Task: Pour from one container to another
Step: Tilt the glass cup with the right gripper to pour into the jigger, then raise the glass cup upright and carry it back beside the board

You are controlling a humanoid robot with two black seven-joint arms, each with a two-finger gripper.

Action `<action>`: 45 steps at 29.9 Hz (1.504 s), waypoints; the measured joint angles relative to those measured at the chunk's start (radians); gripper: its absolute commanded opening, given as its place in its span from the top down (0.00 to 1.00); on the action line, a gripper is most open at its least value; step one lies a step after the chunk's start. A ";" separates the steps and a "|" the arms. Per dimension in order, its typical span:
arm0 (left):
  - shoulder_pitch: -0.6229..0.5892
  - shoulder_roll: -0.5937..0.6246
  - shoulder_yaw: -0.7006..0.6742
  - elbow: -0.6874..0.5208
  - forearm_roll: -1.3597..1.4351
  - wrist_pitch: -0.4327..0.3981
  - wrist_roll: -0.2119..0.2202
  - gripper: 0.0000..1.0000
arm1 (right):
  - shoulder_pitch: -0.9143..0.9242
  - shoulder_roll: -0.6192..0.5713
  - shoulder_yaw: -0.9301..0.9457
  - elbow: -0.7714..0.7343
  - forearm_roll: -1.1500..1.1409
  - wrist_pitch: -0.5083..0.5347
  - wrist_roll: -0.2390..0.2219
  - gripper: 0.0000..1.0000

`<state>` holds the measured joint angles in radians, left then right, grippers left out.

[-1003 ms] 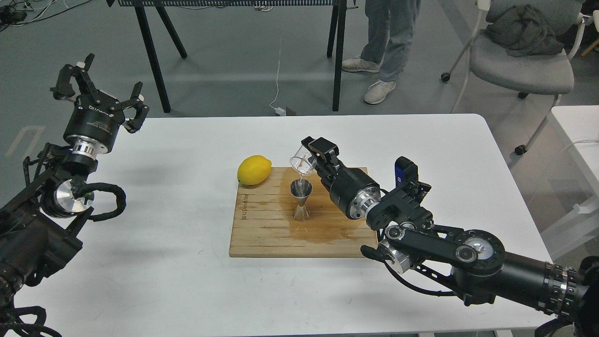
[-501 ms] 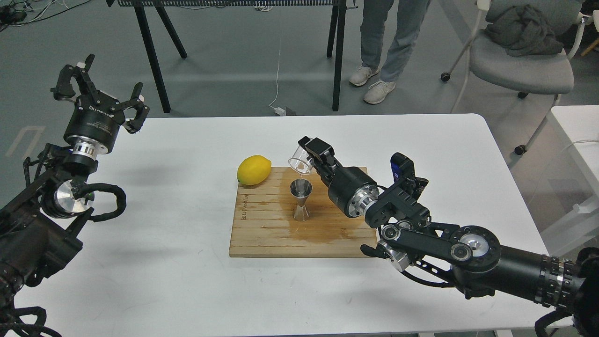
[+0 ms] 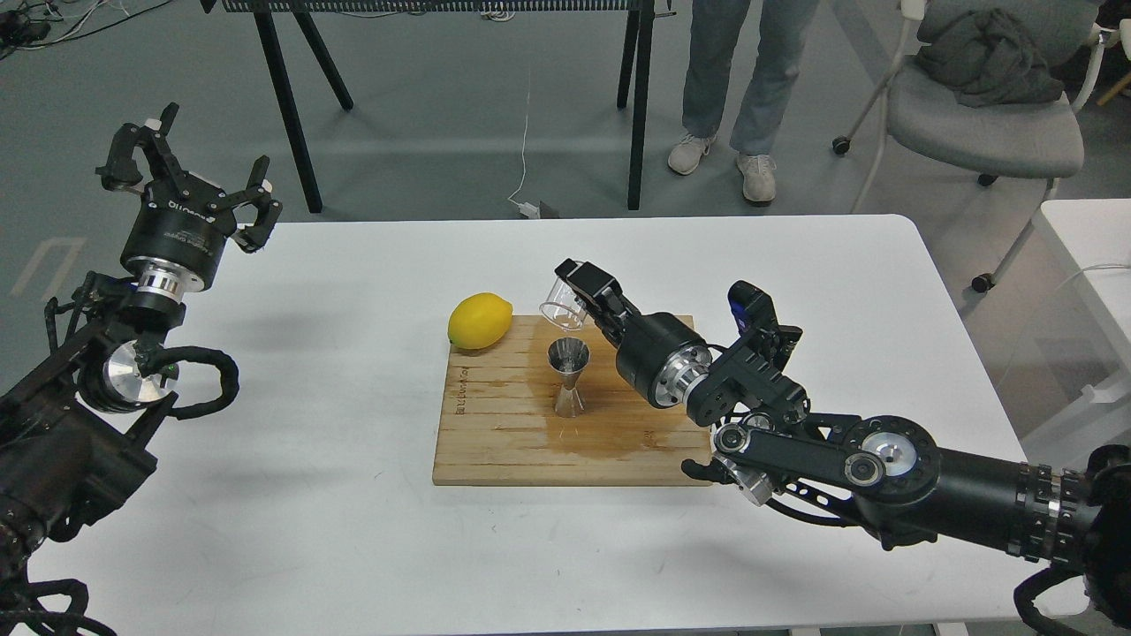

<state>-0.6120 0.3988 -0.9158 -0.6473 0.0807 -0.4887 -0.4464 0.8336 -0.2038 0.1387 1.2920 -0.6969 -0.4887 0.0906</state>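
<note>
Fingers of my right gripper (image 3: 576, 284) are clamped on the clear glass cup (image 3: 560, 303), gripping it at its base end. The cup is tipped steeply, rim facing down toward 7 o'clock, and it hangs in the air just above the steel jigger (image 3: 568, 376), slightly toward 11 o'clock of the jigger's upper bowl. Cup and jigger do not touch. Whether any liquid is leaving the rim cannot be told from this view.

The jigger stands upright on the wooden cutting board (image 3: 495, 442), near the board's centre, slightly toward 12 o'clock. A dark wet patch (image 3: 601, 435) spreads on the wood around the jigger's foot and toward 4 o'clock of it.

A lemon (image 3: 479, 321) rests at the board's 10 o'clock corner, lying partly on the wood, well apart from the jigger at its 10 o'clock.

The board lies on the white table (image 3: 309, 495), roughly at the table's centre.

My left gripper (image 3: 188, 163) is raised off the table's 10 o'clock corner, well apart from the board, with its fingers spread wide and grasping nothing.
</note>
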 measured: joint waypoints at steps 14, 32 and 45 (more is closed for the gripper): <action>0.000 -0.006 -0.007 0.000 -0.001 0.000 -0.007 0.00 | 0.011 -0.006 -0.081 0.000 -0.095 0.000 0.013 0.67; 0.003 -0.005 0.003 0.000 -0.001 0.000 -0.031 0.00 | -0.003 -0.082 0.006 0.007 -0.071 0.000 0.004 0.66; -0.006 -0.008 0.003 -0.002 -0.001 0.000 -0.025 0.00 | -0.229 -0.159 0.530 0.084 0.327 0.136 -0.037 0.66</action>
<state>-0.6178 0.3912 -0.9126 -0.6489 0.0798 -0.4887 -0.4710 0.6043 -0.3627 0.6690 1.3762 -0.3703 -0.3524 0.0539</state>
